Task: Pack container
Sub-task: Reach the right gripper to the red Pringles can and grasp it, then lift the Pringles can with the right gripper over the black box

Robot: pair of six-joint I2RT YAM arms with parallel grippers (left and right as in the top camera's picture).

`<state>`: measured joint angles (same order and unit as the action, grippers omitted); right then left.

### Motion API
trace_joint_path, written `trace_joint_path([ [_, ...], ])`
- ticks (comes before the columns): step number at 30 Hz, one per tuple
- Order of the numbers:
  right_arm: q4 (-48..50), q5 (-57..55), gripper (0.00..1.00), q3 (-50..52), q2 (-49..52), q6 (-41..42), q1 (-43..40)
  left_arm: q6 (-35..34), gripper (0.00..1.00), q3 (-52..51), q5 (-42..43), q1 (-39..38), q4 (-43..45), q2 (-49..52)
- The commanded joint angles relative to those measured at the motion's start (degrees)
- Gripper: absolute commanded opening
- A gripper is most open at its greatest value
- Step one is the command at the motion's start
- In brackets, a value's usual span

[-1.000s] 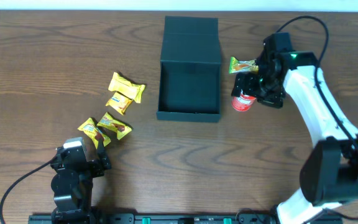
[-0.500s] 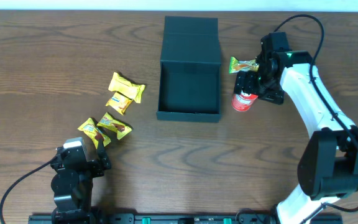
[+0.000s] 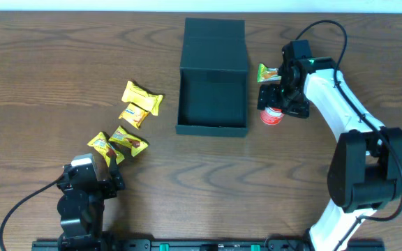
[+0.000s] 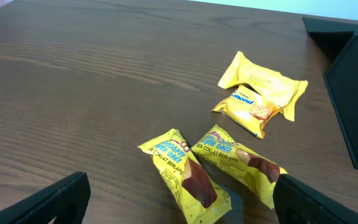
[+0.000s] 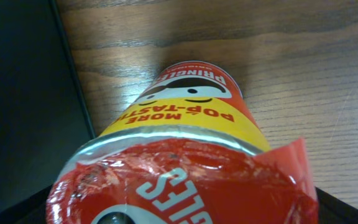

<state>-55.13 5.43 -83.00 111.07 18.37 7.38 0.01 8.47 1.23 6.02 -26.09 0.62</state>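
right gripper (image 3: 276,100) had shifted left, close over red can (image 3: 273,116) beside container (image 3: 212,97); grip on can could not be told. left gripper (image 4: 180,198) sat parked, fingers apart, held nothing. container stood open at table centre, empty. four yellow packets (image 3: 135,115) lay left, green-ended packet (image 3: 271,72) right. nothing packed yet; all items remained.

Two yellow biscuit packets (image 4: 263,87) beyond two chocolate packets (image 4: 238,160) on wooden table (image 4: 73,81), container (image 4: 356,99) at right edge.
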Motion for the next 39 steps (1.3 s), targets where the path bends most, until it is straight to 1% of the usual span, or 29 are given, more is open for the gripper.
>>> trace_joint_path([
  [1,0.3,-0.7,0.79,-1.0,-0.3,-0.5,0.4,0.2,0.95,-1.0,-0.6,0.3,-0.2,-0.3],
  [3,0.6,-0.7,0.73,-1.0,-0.3,-0.4,0.4,0.2,0.95,-1.0,-0.6,0.3,-0.2,-0.3],
  [4,0.7,-0.7,0.72,-1.0,-0.3,-0.5,0.4,0.2,0.95,-1.0,-0.6,0.3,-0.2,-0.3],
  [10,1.4,-0.7,0.72,-1.0,-0.3,-0.5,0.4,0.2,0.95,-1.0,-0.6,0.3,-0.2,-0.3],
  [14,1.4,-0.3,0.71,-1.0,-0.4,-0.5,0.4,0.2,0.95,-1.0,-0.6,0.3,-0.2,-0.3],
  [18,1.2,4.0,0.71,-1.7,-1.0,-0.5,0.3,0.2,0.95,-1.0,-0.6,0.3,-0.2,-0.3],
  [23,-2.3,11.7,0.69,-7.7,-1.1,-1.9,-0.4,0.2,0.95,-1.0,-0.6,0.3,-0.2,-0.3],
  [26,-5.5,15.9,0.64,-13.6,-1.1,-3.9,-0.7,0.2,0.95,-1.0,-0.6,0.3,-0.2,-0.3],
  [30,-9.2,16.3,0.60,-21.1,-1.1,-3.9,-0.7,0.2,0.95,-1.0,-0.6,0.3,-0.2,-0.3],
  [32,-10.8,17.4,0.60,-24.3,-1.1,-4.2,-0.7,0.2,0.95,-1.0,-0.6,0.3,-0.2,-0.3],
  [35,-12.0,24.0,0.62,-28.9,-1.1,-5.4,-0.6,0.2,0.95,-1.0,-0.6,0.3,-0.2,-0.3],
  [36,-11.9,26.8,0.64,-29.7,-1.1,-5.4,-0.6,0.2,0.95,-1.0,-0.6,0.3,-0.2,-0.3],
  [39,-9.9,38.6,0.65,-30.4,-1.1,-5.4,-0.6,0.2,0.95,-1.0,-0.6,0.3,-0.2,-0.3],
])
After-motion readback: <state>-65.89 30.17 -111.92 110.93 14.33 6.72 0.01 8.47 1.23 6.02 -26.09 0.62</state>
